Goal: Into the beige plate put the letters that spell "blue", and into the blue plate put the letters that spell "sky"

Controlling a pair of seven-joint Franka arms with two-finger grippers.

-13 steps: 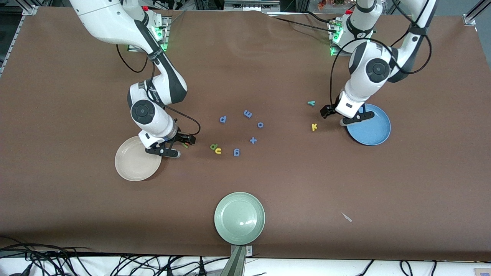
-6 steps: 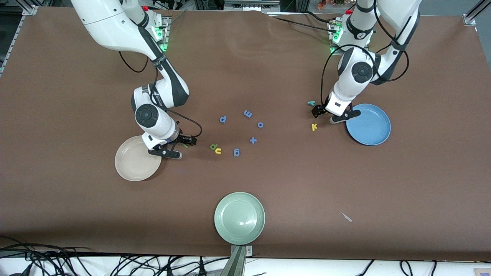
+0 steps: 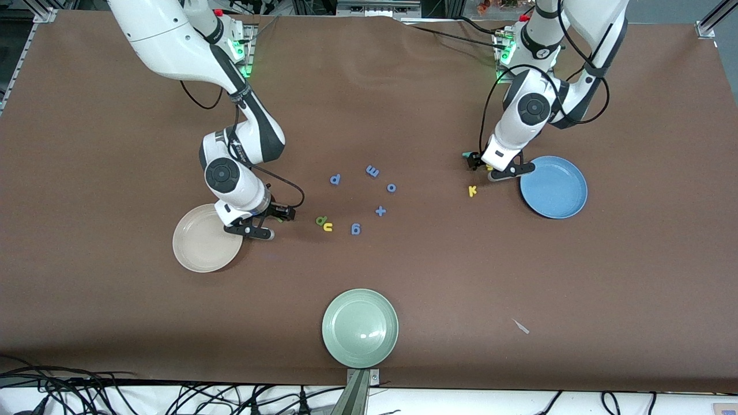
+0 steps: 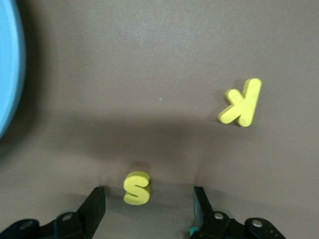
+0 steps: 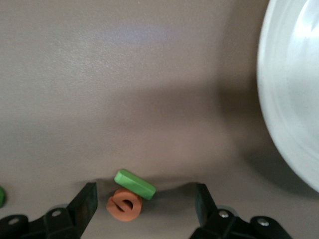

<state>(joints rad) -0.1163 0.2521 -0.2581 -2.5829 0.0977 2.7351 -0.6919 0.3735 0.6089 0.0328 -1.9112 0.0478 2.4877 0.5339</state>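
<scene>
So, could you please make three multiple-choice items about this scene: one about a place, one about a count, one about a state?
1. Where does the yellow s lie?
A. in the blue plate
B. on the table between the left gripper's fingers
C. on the pale green plate

2. How many plates stand on the table?
A. two
B. three
C. four

3. What does the beige plate hold?
A. nothing
B. the orange e
C. the yellow k

Answers: 1 B, the left wrist view shows it between open fingers; 2 B, beige, blue and pale green; 3 A, its surface is bare.
</scene>
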